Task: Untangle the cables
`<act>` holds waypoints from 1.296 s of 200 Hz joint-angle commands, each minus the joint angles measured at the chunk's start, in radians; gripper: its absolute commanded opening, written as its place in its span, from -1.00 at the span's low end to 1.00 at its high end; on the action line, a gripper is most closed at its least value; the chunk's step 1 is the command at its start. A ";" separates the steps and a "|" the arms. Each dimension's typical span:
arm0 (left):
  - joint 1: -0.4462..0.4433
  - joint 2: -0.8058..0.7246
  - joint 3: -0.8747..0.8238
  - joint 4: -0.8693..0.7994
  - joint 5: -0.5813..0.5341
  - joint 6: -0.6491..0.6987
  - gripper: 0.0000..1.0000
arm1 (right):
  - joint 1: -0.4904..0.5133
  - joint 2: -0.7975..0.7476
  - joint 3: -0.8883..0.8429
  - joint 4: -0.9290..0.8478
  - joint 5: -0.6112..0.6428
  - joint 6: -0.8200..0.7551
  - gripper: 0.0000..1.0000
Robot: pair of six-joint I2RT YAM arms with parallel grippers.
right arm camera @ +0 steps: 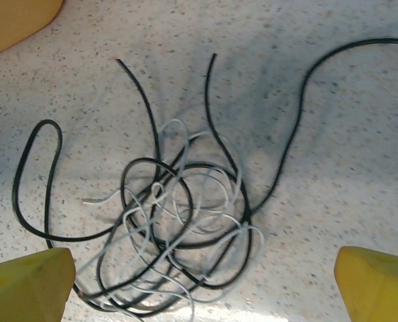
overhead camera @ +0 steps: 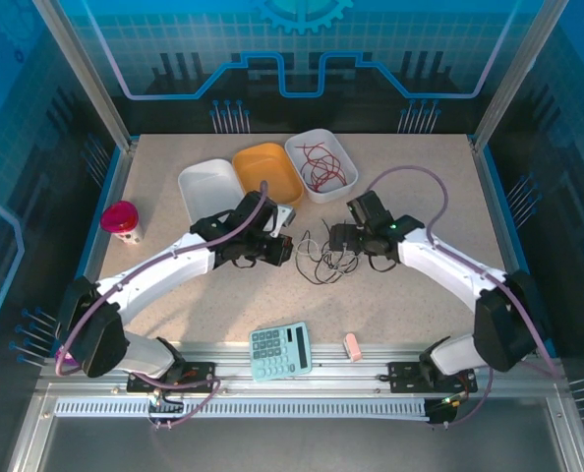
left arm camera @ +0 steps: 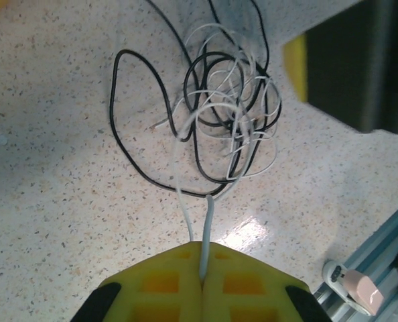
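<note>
Cables (overhead camera: 323,258), black and whitish, lie knotted at the table's (overhead camera: 420,197) centre, with red cables (overhead camera: 323,167) in a white tray (overhead camera: 343,149) at twelve o'clock. The left claw (left arm camera: 202,275) pinches one whitish strand (left arm camera: 206,231); the right claw (right arm camera: 202,285) gapes over the knot. Most untangling seemingly remains.

End of white cable (left arm camera: 209,215) hidden inside left gripper (left arm camera: 202,260); black cable (right arm camera: 294,127) cropped at right edge.
</note>
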 commanded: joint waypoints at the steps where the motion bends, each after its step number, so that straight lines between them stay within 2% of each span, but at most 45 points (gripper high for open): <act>1: -0.004 -0.065 -0.007 -0.022 0.033 -0.022 -1.00 | 0.023 0.078 0.064 -0.022 0.011 -0.018 0.99; 54: -0.004 -0.166 0.004 -0.011 0.009 -0.014 -1.00 | 0.028 0.244 0.110 -0.021 -0.016 -0.007 0.99; 96: -0.004 -0.220 0.039 0.003 -0.007 0.004 -1.00 | 0.023 0.310 0.095 -0.020 -0.018 0.016 0.99; 189: 0.009 -0.341 0.200 0.053 -0.200 0.092 -1.00 | -0.042 0.275 0.001 0.017 -0.028 0.033 0.96; 259: 0.047 -0.271 0.292 0.095 -0.350 0.116 -1.00 | -0.056 0.128 -0.032 0.027 -0.056 0.010 0.92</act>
